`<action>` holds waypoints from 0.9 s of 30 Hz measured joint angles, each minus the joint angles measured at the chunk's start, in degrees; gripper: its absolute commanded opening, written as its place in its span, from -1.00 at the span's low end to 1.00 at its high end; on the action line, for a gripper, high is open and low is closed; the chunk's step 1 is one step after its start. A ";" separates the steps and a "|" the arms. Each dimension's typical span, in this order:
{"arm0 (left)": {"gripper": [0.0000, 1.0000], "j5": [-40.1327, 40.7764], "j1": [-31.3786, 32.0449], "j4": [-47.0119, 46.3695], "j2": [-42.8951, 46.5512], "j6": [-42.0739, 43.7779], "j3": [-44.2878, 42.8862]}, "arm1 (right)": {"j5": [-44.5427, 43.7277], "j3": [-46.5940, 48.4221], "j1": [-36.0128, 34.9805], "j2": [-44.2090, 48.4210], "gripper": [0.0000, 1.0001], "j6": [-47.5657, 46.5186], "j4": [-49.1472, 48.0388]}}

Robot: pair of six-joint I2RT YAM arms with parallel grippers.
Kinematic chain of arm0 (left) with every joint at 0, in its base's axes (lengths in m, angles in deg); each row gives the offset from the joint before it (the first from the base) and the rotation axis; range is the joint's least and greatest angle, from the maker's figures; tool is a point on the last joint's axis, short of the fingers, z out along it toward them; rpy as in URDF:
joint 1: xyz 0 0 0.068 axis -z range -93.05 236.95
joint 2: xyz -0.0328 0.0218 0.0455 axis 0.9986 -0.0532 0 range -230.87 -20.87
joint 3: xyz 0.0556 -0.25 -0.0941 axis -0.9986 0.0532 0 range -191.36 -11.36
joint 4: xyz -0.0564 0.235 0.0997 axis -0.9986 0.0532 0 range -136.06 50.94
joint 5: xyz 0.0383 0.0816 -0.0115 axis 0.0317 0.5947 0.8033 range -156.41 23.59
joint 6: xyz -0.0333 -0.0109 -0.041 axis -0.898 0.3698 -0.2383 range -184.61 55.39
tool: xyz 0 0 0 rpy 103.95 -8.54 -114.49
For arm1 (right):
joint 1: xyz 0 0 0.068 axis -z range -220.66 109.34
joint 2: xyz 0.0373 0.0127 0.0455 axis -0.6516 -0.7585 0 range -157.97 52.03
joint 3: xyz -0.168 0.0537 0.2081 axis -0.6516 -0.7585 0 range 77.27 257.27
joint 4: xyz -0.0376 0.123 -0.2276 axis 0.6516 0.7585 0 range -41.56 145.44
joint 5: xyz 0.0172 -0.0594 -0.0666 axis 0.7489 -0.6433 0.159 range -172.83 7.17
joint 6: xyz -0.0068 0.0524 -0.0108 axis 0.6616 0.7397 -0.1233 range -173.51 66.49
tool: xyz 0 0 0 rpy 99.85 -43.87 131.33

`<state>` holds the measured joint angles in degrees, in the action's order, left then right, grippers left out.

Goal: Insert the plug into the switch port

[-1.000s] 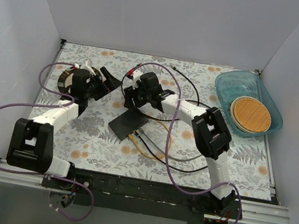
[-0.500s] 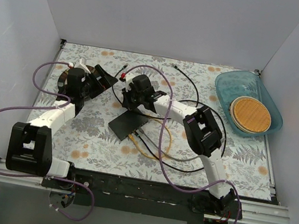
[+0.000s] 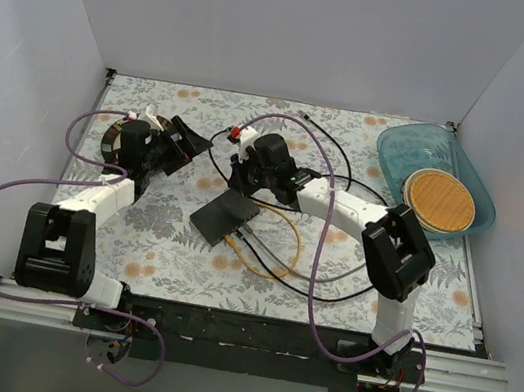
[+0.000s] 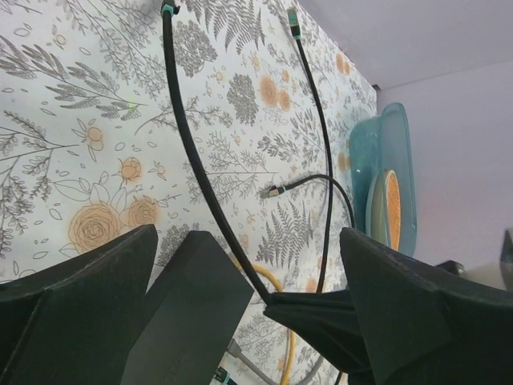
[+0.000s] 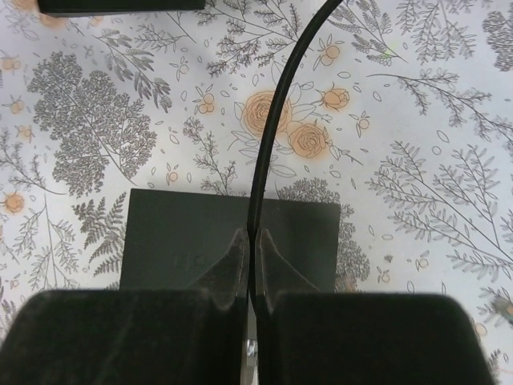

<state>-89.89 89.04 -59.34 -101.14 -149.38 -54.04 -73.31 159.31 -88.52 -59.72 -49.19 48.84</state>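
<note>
The switch (image 3: 225,216) is a flat matte-black box lying mid-table, with yellow and grey leads in its near edge. My right gripper (image 3: 248,184) hangs just above its far end, shut on a thin black cable (image 5: 268,120); the switch (image 5: 184,237) shows right under its fingertips (image 5: 237,257). In the left wrist view that cable (image 4: 200,160) runs up from the right fingers to a teal-tipped plug (image 4: 168,9) in the air above the cloth. To the left of the switch (image 4: 188,313), my left gripper (image 3: 188,145) stands wide open with nothing between its fingers (image 4: 80,281).
Two more black leads end in loose plugs (image 4: 293,18) (image 4: 269,192) on the floral cloth. A blue tray (image 3: 477,183) holding a woven disc (image 3: 438,200) sits back right. A round dark-rimmed plate (image 3: 113,136) lies under the left arm. White walls close in three sides.
My right gripper has shut on the black cable, and its arm has swung right. The left gripper has stayed wide open and barely shifted.
</note>
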 measured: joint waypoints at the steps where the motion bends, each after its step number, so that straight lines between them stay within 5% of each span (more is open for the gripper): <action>1: 0.96 -0.68 0.00 -0.55 -0.52 -0.13 0.00 | -0.20 -1.46 0.00 1.62 -0.97 0.02 -0.81; 8: 0.95 -7.63 0.00 -7.10 -6.34 -3.98 0.46 | -0.17 -6.93 0.11 7.02 -0.97 0.24 -2.36; 16: 0.70 -12.11 1.51 -13.84 -12.02 -8.55 1.84 | 2.69 -11.23 -0.15 8.79 -0.97 0.70 -3.50; 20: 0.40 -12.87 2.36 -15.89 -13.00 -9.16 1.84 | 3.96 -14.64 -0.94 11.85 -0.97 0.92 -4.00; 24: -0.21 -14.27 2.82 -18.88 -14.36 -10.47 1.92 | 5.40 -17.97 -1.73 15.65 -0.97 0.81 -5.03; 27: -0.43 -16.09 2.93 -23.10 -15.58 -12.22 2.58 | 6.75 -20.26 -2.16 18.38 -0.97 0.04 -5.77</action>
<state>-105.98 91.97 -82.44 -116.73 -161.60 -51.46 -66.55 139.04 -90.68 -41.34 -49.15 43.07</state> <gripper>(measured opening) 0.382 0.032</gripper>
